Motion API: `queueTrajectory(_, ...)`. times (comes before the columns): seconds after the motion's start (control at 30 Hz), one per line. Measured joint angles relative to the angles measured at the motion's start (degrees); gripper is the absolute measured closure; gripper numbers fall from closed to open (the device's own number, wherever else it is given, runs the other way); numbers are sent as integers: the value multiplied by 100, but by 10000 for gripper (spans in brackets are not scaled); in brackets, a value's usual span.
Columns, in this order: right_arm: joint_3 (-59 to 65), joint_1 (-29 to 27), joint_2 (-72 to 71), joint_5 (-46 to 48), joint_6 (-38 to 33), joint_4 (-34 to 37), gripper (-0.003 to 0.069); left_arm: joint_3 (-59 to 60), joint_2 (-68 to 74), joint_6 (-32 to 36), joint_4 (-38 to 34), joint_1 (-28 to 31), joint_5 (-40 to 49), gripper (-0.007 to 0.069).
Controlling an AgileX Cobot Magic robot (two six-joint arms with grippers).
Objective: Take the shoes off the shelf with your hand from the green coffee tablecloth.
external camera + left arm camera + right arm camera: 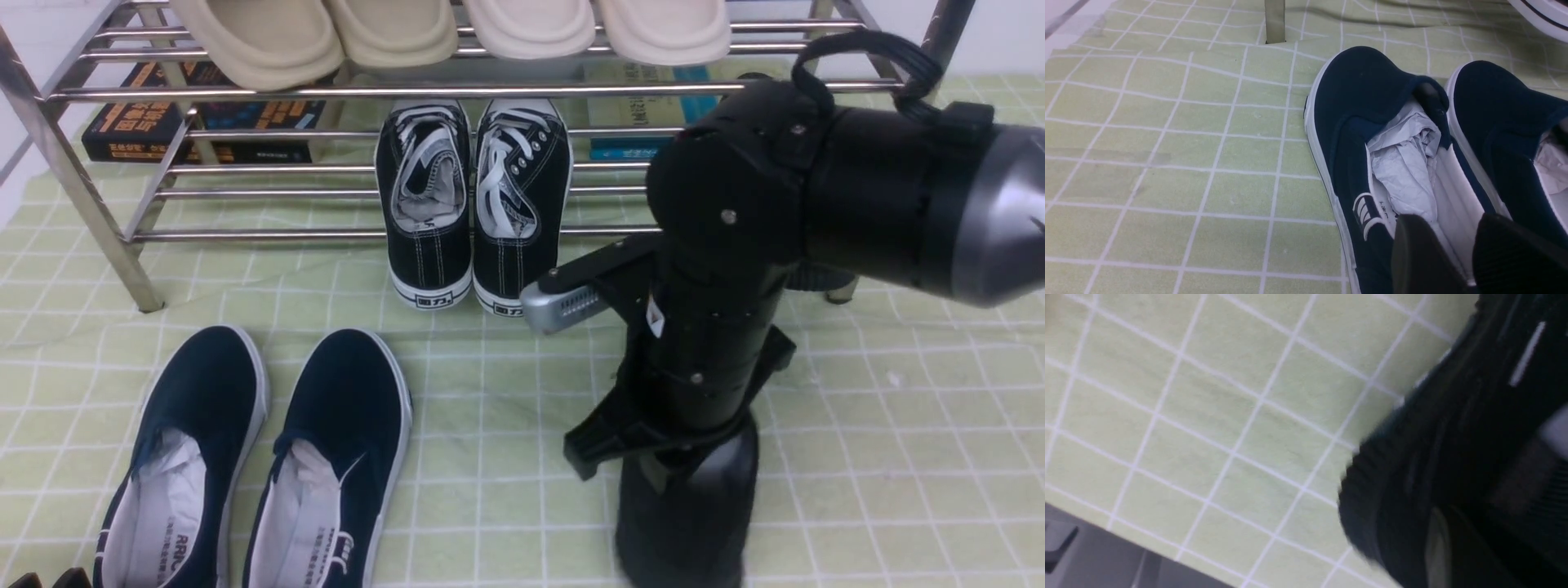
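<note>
The right arm (pixel 735 212) fills the right half of the front view, and its gripper points down at a black knit shoe (pixel 682 531) at the bottom edge of the frame, right of centre — one of the shoes the task is after, by the look of it. Whether the right jaws are pinching that shoe or letting it go I cannot tell; the arm covers the contact, and in the right wrist view the shoe and fingertips blur together. Its mate I cannot make out with certainty.

The left jaws stand spread over the navy slip-ons (pixel 335 457), which lie in the lower left of the front view. Those are not the pair wanted, and if the left gripper (pixel 1453 253) closed or dropped there, it could snag a collar or drag the paper stuffing (pixel 1408 159) out.

The likelier trouble is on the right. A soft knit upper gives under pressure, so a shallow or uneven hold could let the shoe twist or fall on its side; opening too soon would do the same. The wrist also sits close to the black canvas lace-ups (pixel 514 196) at upper centre (heels hanging past the silver rack (pixel 261 235)), so a careless swing back up might knock one loose.
</note>
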Motion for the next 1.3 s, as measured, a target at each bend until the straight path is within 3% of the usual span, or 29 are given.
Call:
queueTrajectory(0.03,-19,55,0,0,39,59,468,0,0,0,0,0,0,386)
queueTrajectory(0.1,-32,82,-6,0,38,117,380,0,0,0,0,0,0,386)
queueTrajectory(0.23,-211,82,-11,41,-114,28,253,0,0,0,0,0,5,385)
queueTrajectory(0.4,-497,82,-145,29,-716,-207,201,0,0,0,0,0,5,385)
queueTrajectory(0.5,-571,82,-441,29,-1009,-499,230,0,0,0,0,0,5,385)
queueTrajectory(0.57,-571,82,-785,56,-1075,-748,288,0,0,0,0,0,5,385)
queueTrajectory(0.7,-573,82,-1365,102,-1010,-951,433,0,0,0,0,0,5,385)
queueTrajectory(0.8,-552,82,-1943,151,-788,-986,599,0,0,0,0,0,5,382)
queueTrajectory(0.87,-457,82,-2142,159,-744,-1073,656,0,0,0,0,0,5,382)
queueTrajectory(1.0,-248,82,-2395,199,-674,-1366,672,0,0,0,0,0,5,382)
queueTrajectory(1.13,-198,76,-2340,141,-597,-2135,672,0,0,0,0,0,5,382)
queueTrajectory(1.3,-400,-378,-1893,-140,-340,-2428,672,0,0,0,2,0,5,382)
